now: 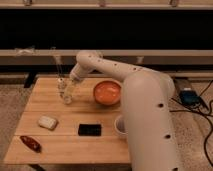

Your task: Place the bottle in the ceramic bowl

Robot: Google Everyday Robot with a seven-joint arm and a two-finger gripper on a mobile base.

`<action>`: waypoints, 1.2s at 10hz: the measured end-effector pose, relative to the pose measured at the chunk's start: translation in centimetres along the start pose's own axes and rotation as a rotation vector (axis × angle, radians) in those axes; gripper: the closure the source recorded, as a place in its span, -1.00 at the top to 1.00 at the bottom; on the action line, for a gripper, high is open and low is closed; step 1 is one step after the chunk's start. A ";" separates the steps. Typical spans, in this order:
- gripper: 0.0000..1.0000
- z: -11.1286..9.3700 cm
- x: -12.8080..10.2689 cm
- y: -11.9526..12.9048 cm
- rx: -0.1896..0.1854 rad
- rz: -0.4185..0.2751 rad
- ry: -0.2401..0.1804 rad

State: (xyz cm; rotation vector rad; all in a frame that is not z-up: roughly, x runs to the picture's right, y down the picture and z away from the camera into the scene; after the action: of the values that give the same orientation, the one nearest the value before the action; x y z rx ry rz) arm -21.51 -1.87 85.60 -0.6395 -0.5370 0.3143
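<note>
The small clear bottle stands on the back left part of the wooden table. My gripper reaches down from the right and is near the bottle, partly covering it. I cannot tell whether it holds the bottle. The orange-red ceramic bowl rests on the table to the right of the bottle, about a hand's width away, and looks empty.
A white cup stands near the table's front right, beside my arm. A flat black object lies in the front middle, a pale block to its left, and a red object at the front left corner.
</note>
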 end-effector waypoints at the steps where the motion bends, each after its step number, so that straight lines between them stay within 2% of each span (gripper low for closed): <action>1: 0.60 0.3 -0.3 0.2 -0.005 -0.007 0.000; 9: 0.58 3.0 -2.2 1.6 -0.040 -0.041 -0.008; 10: 0.49 3.2 -2.3 1.5 -0.043 -0.042 -0.009; 12: 0.05 3.9 -2.5 1.2 -0.046 -0.036 -0.012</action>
State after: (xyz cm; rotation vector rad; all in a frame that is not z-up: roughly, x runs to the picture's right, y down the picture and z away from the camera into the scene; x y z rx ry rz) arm -25.87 -0.21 86.50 -0.6718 -0.5678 0.2728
